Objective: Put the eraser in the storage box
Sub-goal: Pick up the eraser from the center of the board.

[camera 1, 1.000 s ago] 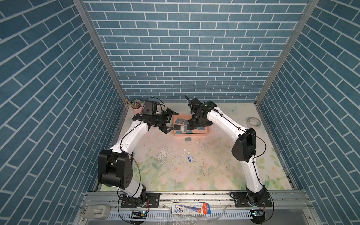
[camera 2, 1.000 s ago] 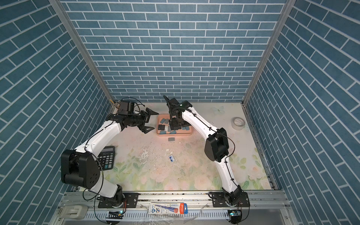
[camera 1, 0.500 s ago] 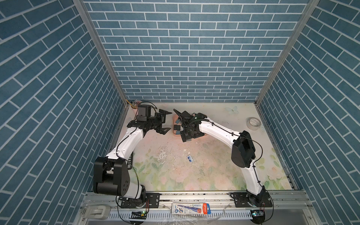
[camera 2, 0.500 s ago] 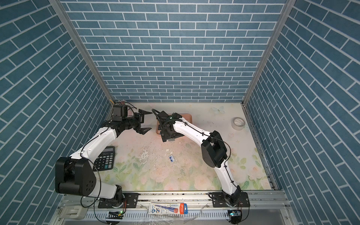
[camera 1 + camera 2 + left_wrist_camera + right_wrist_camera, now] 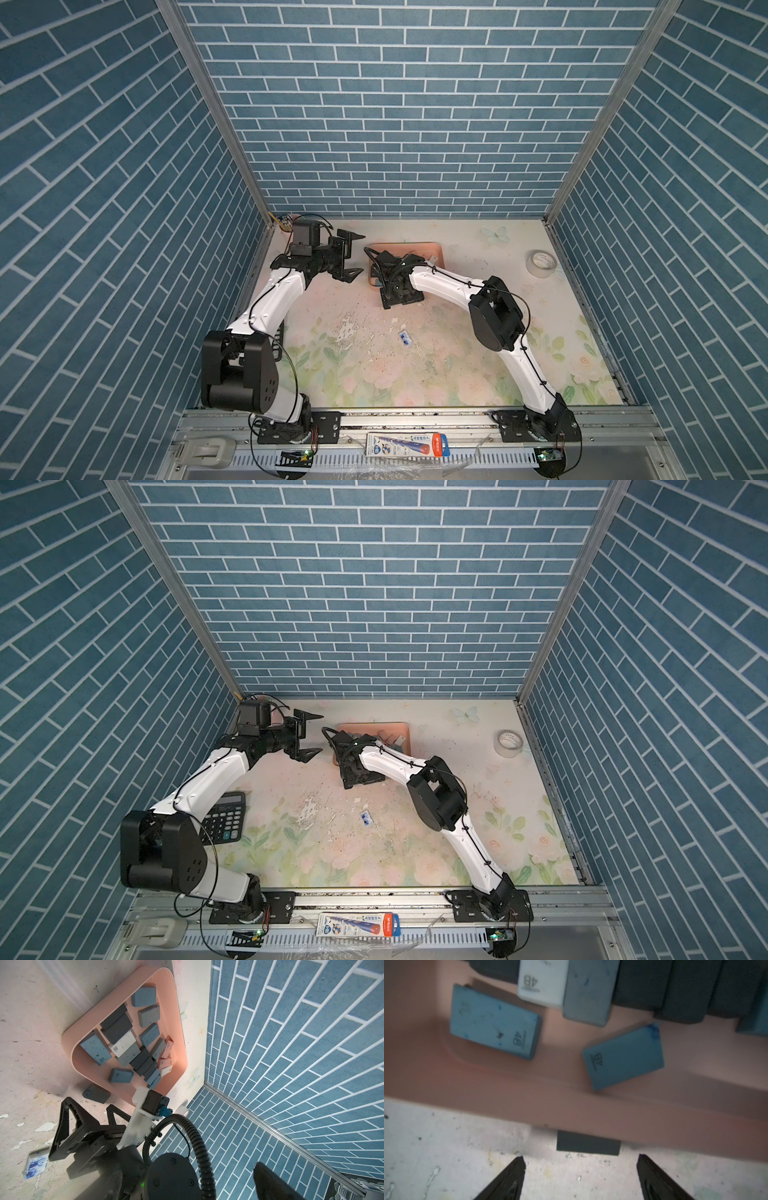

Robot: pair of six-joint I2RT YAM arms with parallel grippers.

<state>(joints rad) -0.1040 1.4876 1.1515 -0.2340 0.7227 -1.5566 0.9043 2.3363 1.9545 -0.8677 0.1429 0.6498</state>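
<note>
The salmon-pink storage box (image 5: 67, 1037) already holds many erasers (image 5: 117, 1028), and a blue eraser (image 5: 494, 1022) among them reads "4B". One dark grey eraser (image 5: 588, 1142) lies outside on the table (image 5: 446, 1157), just beside the box's wall. The right gripper (image 5: 581, 1162) is spread just short of it, pinching nothing, and the left gripper (image 5: 357, 254) hangs spread and empty.

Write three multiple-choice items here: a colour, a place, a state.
1. The rectangular rubber eraser ahead of the right end effector is: A white; B dark grey; C pink.
2. It lies: A on the table, just outside the rim of the shallow salmon-pink plastic storage box; B inside that box; C balanced on its rim.
3. That end effector is: A shut on the eraser; B shut, empty; C open, empty.
Answers: B, it looks charcoal; A, it rests on table beside the rim; C, fingertips apart, nothing between.
</note>
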